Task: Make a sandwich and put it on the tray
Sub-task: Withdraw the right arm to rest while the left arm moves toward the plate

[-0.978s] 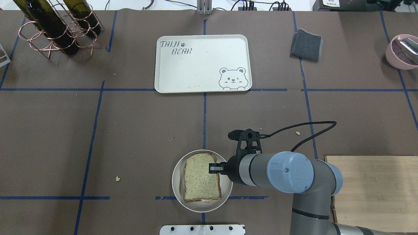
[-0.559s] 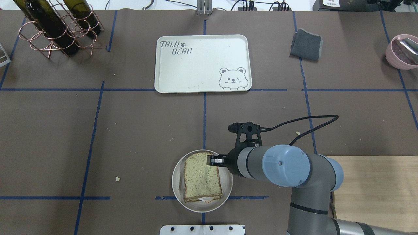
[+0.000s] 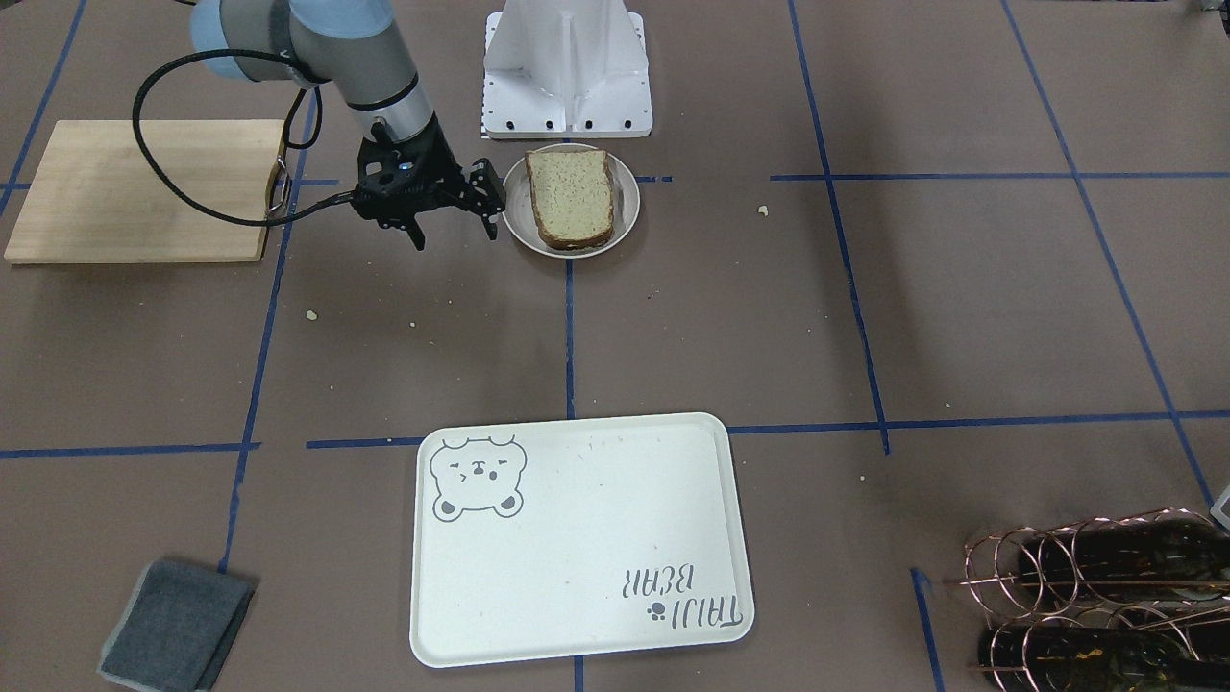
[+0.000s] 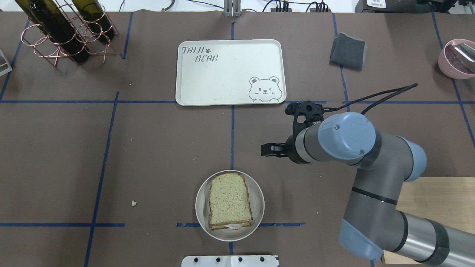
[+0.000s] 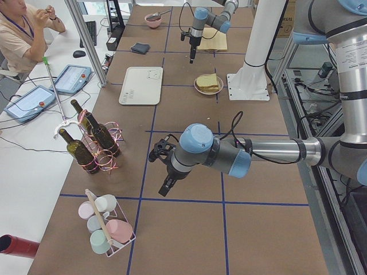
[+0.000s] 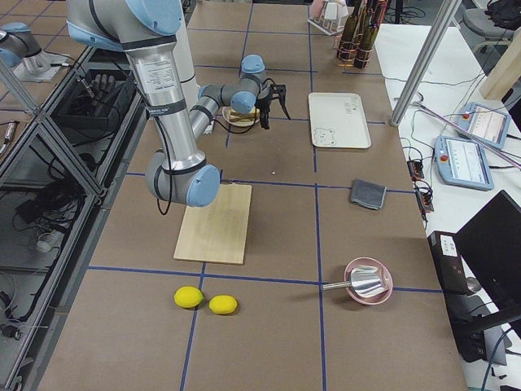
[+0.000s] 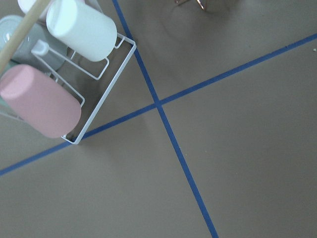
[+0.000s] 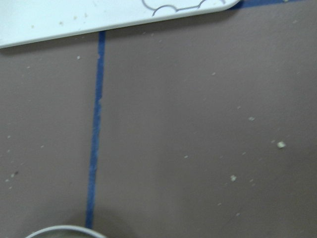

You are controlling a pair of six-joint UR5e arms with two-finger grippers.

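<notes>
On small round white plate [image 4: 200,213]: sandwich [image 4: 229,200] of tan dark-crusted bread, well apart from cream rectangular bear-print tray [image 4: 222,74]; right end effector [image 3: 455,234] spread, near plate; left end effector [image 5: 167,186]: cannot tell

The top slice of the sandwich [image 4: 230,198] hides nearly all of the egg [image 4: 233,226]; only a thin pale sliver shows at the near edge. The left gripper [image 5: 166,188] appears only in the left side view, which doesn't tell how its jaws stand. Overhead, the right arm [image 4: 374,178] covers part of the wooden cutting board [image 4: 445,196], and the picture's edges cut off the pink bowl [image 4: 444,65] and the wine bottles [image 4: 55,29]. The right wrist view catches only a corner of the tray [image 8: 74,20] and a sliver of the white plate [image 8: 62,230].
</notes>
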